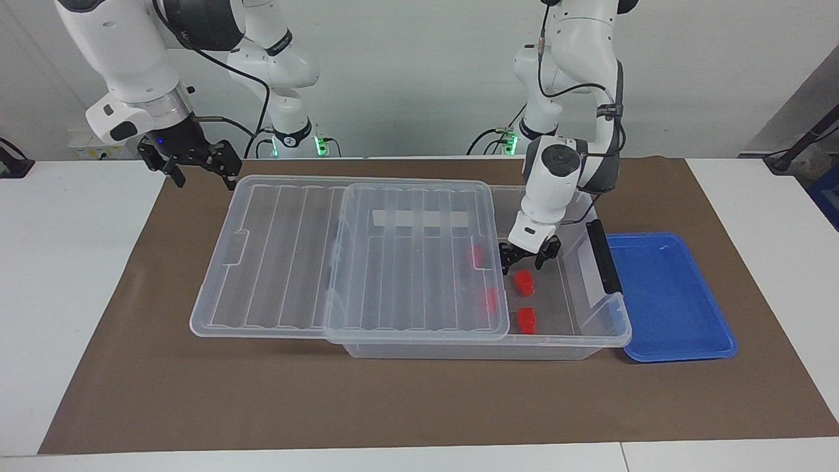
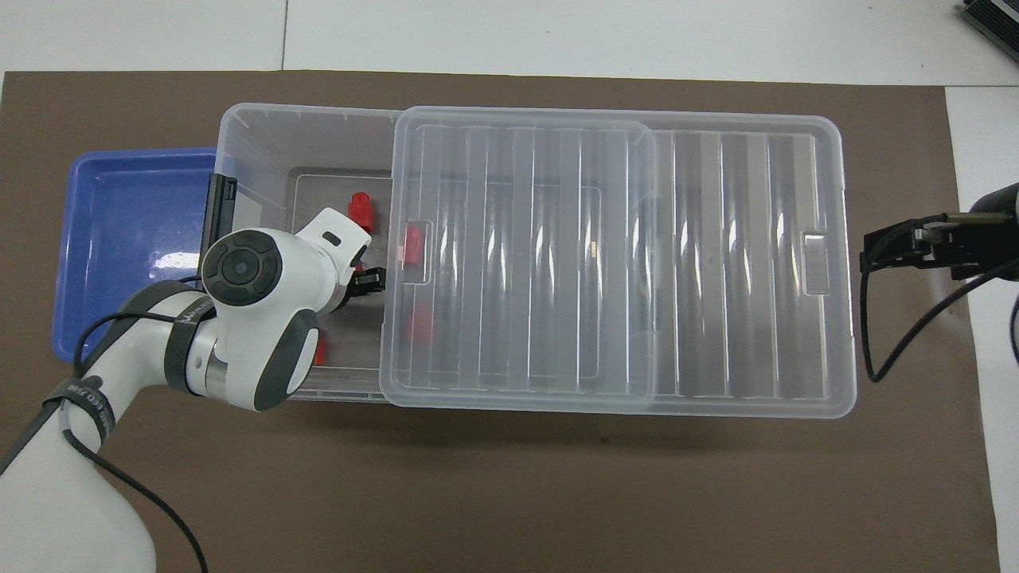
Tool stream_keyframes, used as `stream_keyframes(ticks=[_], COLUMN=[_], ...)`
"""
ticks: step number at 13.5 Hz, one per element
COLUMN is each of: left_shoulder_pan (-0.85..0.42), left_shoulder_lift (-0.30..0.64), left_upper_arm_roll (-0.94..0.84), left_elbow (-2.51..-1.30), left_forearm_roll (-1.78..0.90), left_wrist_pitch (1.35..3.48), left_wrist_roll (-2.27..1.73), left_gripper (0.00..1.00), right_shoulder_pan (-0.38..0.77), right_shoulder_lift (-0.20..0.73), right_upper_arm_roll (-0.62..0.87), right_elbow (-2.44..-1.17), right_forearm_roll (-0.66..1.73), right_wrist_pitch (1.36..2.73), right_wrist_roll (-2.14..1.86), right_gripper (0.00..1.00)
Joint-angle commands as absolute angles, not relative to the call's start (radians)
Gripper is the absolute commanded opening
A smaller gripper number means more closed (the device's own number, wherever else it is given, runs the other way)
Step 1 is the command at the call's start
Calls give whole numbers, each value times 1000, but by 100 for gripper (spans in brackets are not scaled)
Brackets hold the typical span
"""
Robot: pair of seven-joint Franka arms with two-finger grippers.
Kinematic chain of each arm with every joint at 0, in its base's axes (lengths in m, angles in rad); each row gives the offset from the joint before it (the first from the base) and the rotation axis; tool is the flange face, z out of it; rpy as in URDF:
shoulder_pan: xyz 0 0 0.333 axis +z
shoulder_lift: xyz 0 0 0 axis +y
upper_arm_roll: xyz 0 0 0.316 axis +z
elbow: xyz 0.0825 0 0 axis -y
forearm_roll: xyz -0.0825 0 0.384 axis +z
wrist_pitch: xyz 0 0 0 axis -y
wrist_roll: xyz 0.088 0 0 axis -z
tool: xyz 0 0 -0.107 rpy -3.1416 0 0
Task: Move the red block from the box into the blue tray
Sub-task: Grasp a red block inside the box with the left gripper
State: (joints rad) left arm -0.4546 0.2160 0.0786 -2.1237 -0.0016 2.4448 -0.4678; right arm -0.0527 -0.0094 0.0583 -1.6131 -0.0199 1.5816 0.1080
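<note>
Where lid slid aside, red blocks (image 1: 523,280) in box (image 1: 593,288)

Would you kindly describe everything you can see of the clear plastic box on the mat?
The box is a large, low container of clear plastic with rounded corners, resting flat on the brown mat. Its ribbed clear lid is slid toward the right arm's end, uncovering the end beside the blue tray, where a black latch handle stands. Red blocks lie on its floor, some under the lid. The left gripper reaches down into the uncovered part.
</note>
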Motion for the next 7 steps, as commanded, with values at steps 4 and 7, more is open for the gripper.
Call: stream_keyframes(ticks=[4,7], left_shoulder_pan=[-466,-460], left_shoulder_lift=[250,255], left_upper_arm_roll=[97,95], left_elbow=[-2099,-2088], left_forearm_roll=[43,43], left_wrist_pitch=[2484,2482], left_wrist_roll=[-483,-483], left_gripper=[83,58], right_shoulder_pan=[-64,-64], right_shoulder_lift=[-20,-20], right_upper_arm_roll=[66,66], right_elbow=[-1626,-1626], right_forearm_roll=[-9,-9], right_wrist_pitch=[1586,1588], right_wrist_roll=[117,117], right_gripper=[100,100])
